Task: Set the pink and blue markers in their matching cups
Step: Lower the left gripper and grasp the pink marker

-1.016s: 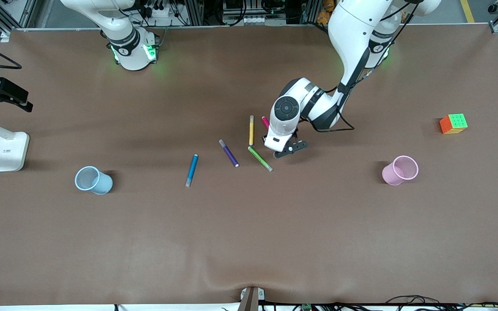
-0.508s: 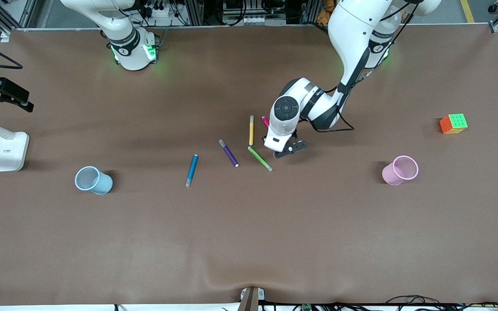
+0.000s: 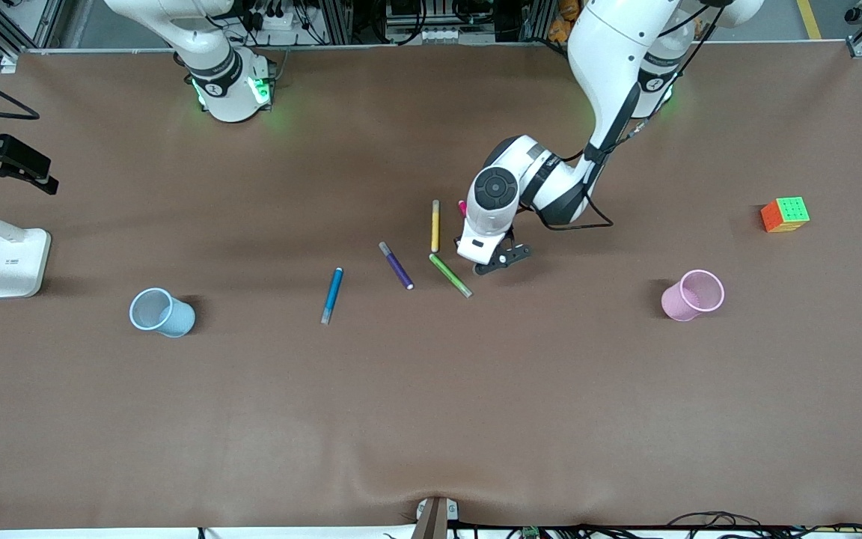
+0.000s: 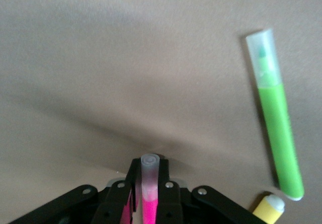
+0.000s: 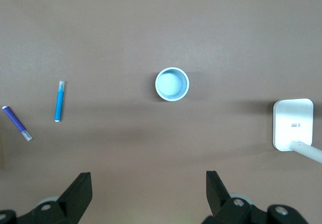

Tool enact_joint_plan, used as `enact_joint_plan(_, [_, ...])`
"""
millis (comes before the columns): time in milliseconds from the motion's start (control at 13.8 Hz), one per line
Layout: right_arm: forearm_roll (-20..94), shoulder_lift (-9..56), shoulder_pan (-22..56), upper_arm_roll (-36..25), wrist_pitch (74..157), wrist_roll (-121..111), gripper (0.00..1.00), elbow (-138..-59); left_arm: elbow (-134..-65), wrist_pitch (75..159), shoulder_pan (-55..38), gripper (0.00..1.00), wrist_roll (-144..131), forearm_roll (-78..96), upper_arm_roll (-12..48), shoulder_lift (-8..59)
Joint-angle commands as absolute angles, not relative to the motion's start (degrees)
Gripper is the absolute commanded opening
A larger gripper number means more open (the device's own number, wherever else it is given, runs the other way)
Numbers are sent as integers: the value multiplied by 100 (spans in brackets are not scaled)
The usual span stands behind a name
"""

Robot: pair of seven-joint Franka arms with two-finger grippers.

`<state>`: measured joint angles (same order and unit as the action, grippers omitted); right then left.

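My left gripper (image 4: 150, 167) is low over the middle of the table, shut on the pink marker (image 4: 149, 194). The marker's pale cap end sticks out between the fingers. In the front view only its pink tip (image 3: 462, 205) shows beside the left hand. The blue marker (image 3: 332, 295) lies flat on the table, between the marker cluster and the pale blue cup (image 3: 161, 312); both also show in the right wrist view, the marker (image 5: 59, 108) and the cup (image 5: 172, 83). The pink cup (image 3: 693, 295) stands toward the left arm's end. My right gripper (image 5: 148, 183) is open and empty, high over the blue cup's area.
A yellow marker (image 3: 435, 225), a lime-green marker (image 3: 450, 275) and a dark purple marker (image 3: 396, 265) lie close around the left hand. A colour cube (image 3: 785, 214) sits near the left arm's end. A white lamp base (image 3: 16, 262) stands at the right arm's end.
The left hand has shifted slightly over the pink marker, and less of the marker's pink tip shows beside it. The other markers and the cups have not moved.
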<state>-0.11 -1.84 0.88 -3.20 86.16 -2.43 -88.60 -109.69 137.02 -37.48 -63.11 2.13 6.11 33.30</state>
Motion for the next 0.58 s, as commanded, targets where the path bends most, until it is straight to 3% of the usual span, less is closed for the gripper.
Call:
enact_joint_plan(0, [-26,-167,193,-316,8604,-185,100,-8780,-10820,13317,-3727,0,-6337,185,536,3173])
enact_joint_plan(508, [-26,561,606,-316,8605,-158,100,-8728,-10652,12490,-3120,0,-6302,-638,483,2690])
